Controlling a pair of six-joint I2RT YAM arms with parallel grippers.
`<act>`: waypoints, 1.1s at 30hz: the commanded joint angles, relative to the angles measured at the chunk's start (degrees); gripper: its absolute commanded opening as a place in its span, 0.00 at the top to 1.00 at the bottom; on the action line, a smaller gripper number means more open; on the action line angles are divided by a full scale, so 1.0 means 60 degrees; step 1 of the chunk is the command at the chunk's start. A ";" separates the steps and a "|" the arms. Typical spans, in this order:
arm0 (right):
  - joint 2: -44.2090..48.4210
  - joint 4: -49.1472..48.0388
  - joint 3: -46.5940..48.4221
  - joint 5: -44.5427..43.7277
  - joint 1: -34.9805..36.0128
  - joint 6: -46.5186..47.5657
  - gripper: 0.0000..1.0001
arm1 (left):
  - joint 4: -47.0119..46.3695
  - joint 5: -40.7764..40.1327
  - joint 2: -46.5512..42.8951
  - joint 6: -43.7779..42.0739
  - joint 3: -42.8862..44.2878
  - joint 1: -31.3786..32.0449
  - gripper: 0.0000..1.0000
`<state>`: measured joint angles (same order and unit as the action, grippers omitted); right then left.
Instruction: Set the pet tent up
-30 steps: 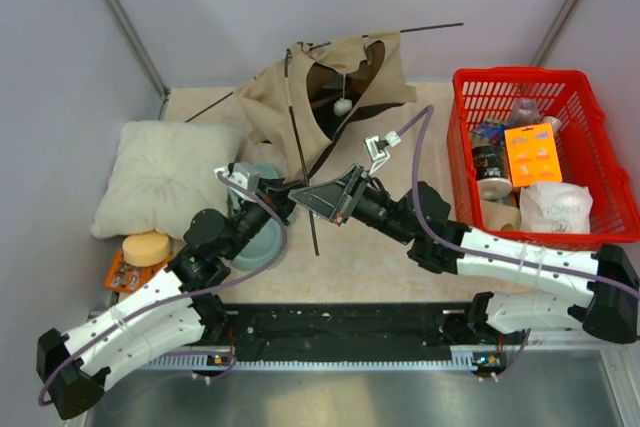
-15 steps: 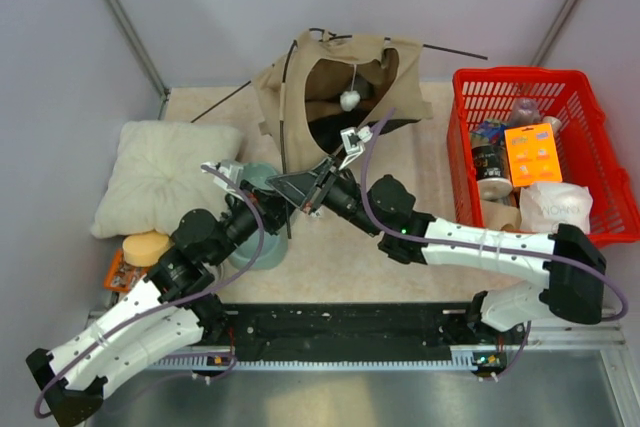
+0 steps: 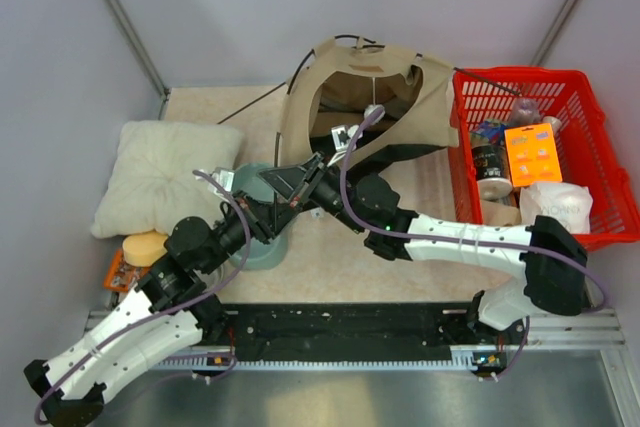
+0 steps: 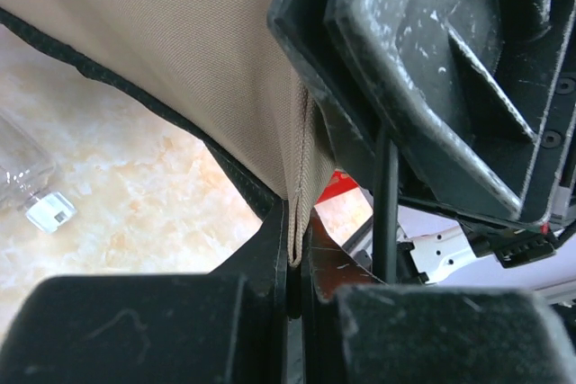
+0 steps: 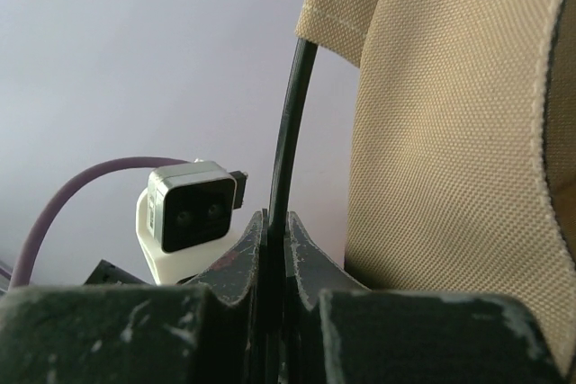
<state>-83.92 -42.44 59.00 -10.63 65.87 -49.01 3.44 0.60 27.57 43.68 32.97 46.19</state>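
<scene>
The tan pet tent (image 3: 365, 97) stands at the back centre, its doorway facing me and its right side against the red basket. A small white ball (image 3: 374, 110) hangs in the doorway. My left gripper (image 3: 272, 212) is shut on the tent's lower fabric edge (image 4: 198, 60), which is pinched between its jaws (image 4: 295, 222). My right gripper (image 3: 292, 182) is just above it, shut on a thin black pole (image 5: 286, 123) that runs up beside the tan fabric (image 5: 450, 132). In the left wrist view, the right gripper (image 4: 432, 60) sits close by.
A red basket (image 3: 600, 162) with bottles and packets stands at the right. A cream pillow (image 3: 165, 177) lies at the left, with a yellow sponge (image 3: 148, 247) in front of it. A teal bowl (image 3: 255, 242) sits under my left arm. A loose pole end (image 3: 250, 102) sticks out to the left.
The tent has swung right and opened upright, now touching the basket. My right arm has reached further left, and both grippers have moved a little apart, keeping their hold.
</scene>
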 commanded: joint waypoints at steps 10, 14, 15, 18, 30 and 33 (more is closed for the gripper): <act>-0.0573 -0.2346 0.0552 -0.1627 -0.0841 0.0874 1.00 | 0.2867 0.0517 -0.0246 0.1069 0.0788 0.0226 1.00; -0.0735 -0.2682 0.0289 -0.1553 -0.0826 0.0903 1.00 | 0.3278 0.0003 0.0004 0.1566 0.1111 0.0226 1.00; -0.0750 -0.2741 0.0216 -0.1553 -0.0826 0.0874 1.00 | 0.3395 -0.0433 0.0019 0.1756 0.1198 0.0226 1.00; -0.0779 -0.2844 0.0069 -0.1480 -0.0812 0.0889 1.00 | 0.3718 -0.0876 0.0106 0.2343 0.1360 0.0226 1.00; -0.0487 -0.2057 -0.0269 -0.0383 -0.0724 0.1809 1.00 | 0.4187 -0.1725 0.0531 0.2887 0.1873 0.0226 1.00; -0.0223 -0.1133 -0.0341 0.0102 -0.0695 0.2353 0.98 | 0.4464 -0.1931 0.0765 0.2623 0.2165 0.0211 1.00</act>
<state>-89.08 -52.29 57.36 -9.34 64.84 -43.94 25.32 -10.98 31.38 59.96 42.22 46.81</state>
